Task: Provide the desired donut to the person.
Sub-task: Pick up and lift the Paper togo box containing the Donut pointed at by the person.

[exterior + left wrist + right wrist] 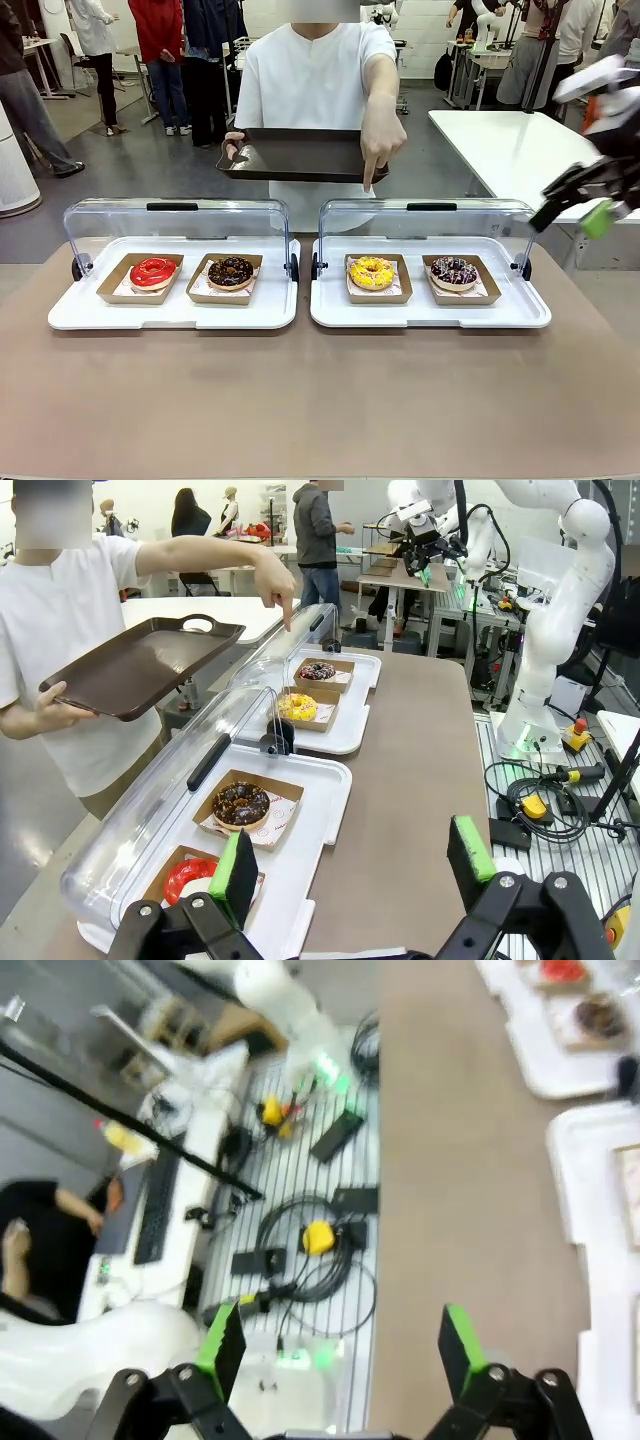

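Four donuts sit on the counter (320,400), two in each of two white trays (170,315): red donut (152,271) and chocolate donut (231,271) left, yellow donut (371,271) and sprinkled donut (454,271) right. The person (310,80), holding one dark tray (300,155), points down over the yellow donut. It lies well apart from the right pincer (575,208), raised off to the right with jaws spread; the left pincer (352,858) gapes empty too.

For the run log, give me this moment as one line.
person: pointing toward yellow donut, holding dark tray | left gripper: open, empty | right gripper: open, empty, raised
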You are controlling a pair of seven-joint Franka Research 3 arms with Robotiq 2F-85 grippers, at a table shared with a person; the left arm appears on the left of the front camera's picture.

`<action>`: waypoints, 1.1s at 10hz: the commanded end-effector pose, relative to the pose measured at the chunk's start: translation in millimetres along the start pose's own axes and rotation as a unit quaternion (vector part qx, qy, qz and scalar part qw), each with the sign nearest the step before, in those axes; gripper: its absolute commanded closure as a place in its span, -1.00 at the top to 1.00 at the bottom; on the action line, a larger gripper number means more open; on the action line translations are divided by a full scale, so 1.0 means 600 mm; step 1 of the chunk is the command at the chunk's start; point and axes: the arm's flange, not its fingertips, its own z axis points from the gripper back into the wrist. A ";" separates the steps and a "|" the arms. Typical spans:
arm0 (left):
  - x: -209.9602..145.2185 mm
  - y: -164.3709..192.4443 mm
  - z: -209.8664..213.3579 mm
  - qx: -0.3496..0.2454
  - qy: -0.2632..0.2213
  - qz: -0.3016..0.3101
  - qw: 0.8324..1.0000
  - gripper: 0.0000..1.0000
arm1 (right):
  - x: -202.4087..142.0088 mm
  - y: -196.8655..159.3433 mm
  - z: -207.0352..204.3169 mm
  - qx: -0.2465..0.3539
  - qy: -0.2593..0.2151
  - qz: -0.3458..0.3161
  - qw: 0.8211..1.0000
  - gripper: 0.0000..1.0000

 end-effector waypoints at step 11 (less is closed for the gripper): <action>0.001 -0.002 0.003 -0.002 -0.003 -0.001 1.000 1.00 | 0.116 -0.186 -0.248 -0.165 0.294 0.106 0.936 1.00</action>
